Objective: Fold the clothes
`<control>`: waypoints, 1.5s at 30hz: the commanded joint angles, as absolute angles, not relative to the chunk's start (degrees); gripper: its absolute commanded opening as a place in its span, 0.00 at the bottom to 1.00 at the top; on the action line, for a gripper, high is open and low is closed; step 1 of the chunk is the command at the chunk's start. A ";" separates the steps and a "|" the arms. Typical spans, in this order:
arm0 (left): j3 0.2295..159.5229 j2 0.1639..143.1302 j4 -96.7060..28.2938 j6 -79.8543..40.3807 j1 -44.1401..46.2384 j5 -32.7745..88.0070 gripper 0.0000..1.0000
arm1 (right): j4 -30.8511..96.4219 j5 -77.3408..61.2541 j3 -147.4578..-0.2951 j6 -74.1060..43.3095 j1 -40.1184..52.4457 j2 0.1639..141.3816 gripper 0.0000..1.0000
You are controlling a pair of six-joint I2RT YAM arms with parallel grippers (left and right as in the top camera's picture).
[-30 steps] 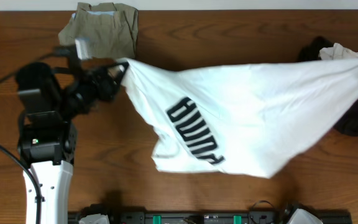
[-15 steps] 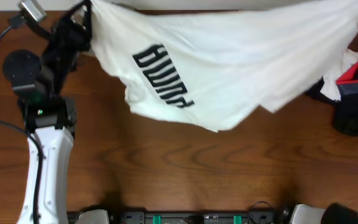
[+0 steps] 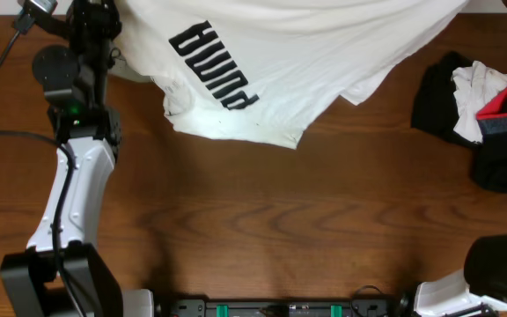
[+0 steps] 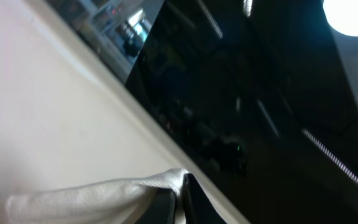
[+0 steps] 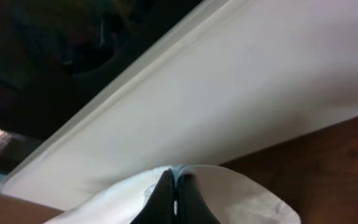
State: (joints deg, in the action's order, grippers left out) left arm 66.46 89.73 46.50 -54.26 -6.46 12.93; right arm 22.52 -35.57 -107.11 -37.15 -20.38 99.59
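White-shelled, black-jointed left arm [image 3: 70, 189]

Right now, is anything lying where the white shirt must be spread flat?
Nothing visible: the brown wooden table below the large white fabric top is bare; the heap of black, white and red clothes lies apart at right.

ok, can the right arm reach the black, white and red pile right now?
Probably not: the right gripper is shut on the white Puma shirt. The pile itself lies uncovered on the table, so the path looks free once it lets go.
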 commanded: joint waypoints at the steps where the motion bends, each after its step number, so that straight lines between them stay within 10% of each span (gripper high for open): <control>1: 73.17 89.62 47.94 -54.57 -6.02 9.39 0.06 | 18.72 -37.82 -107.44 -39.40 -19.94 99.55 0.01; 24: 82.48 84.18 42.11 -54.08 -4.78 45.28 0.06 | 14.70 -56.66 -107.46 -37.50 -20.34 95.66 0.02; 34: 82.48 71.79 17.76 -48.27 -4.78 42.46 0.06 | 39.59 -21.98 -107.46 -33.85 -16.23 83.26 0.02; 45: 82.48 80.93 17.17 -48.23 -4.64 26.85 0.06 | 36.10 -17.78 -107.44 -42.11 -15.29 87.92 0.02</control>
State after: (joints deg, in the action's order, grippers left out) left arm 81.60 76.97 15.25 -49.23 -4.71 33.91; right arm 37.30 -21.37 -107.20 -39.07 -15.77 84.71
